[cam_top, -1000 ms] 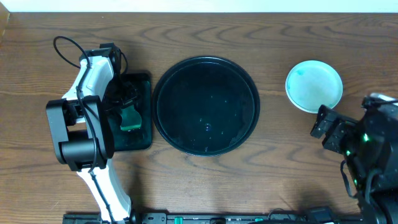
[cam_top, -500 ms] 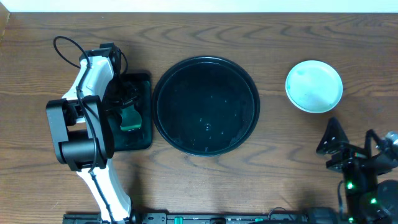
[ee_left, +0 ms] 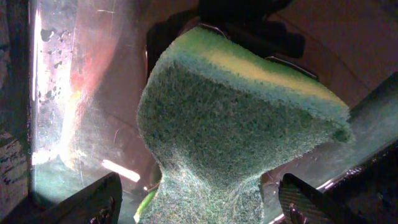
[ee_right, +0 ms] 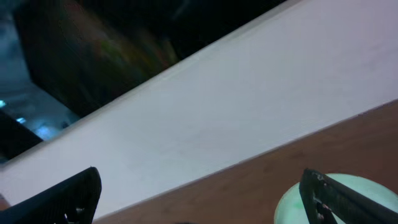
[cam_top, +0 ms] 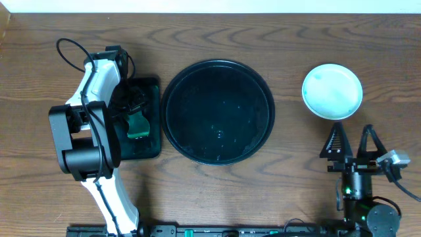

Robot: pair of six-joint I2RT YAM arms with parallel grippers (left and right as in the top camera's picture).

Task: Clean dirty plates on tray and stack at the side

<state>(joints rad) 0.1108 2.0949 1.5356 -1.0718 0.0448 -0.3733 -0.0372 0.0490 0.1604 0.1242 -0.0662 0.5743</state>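
both spread wide, empty: left gripper [ee_left: 199,199], right gripper [cam_top: 354,127]; brown wood-grain tabletop [cam_top: 296,33] below, white wall [ee_right: 249,106] behind

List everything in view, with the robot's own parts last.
round tray: one, glossy black, table centre, no plates on it.
plate: one visible, pale turquoise, on bare table right of the round tray.
rectangular tray: one, dark green, left of the round tray.
sponge: one, green with a yellow layer, in the rectangular tray.
table: one, brown wood grain.
left end effector: one, black, open, straddling the sponge.
right end effector: one, black, open, just short of the plate.
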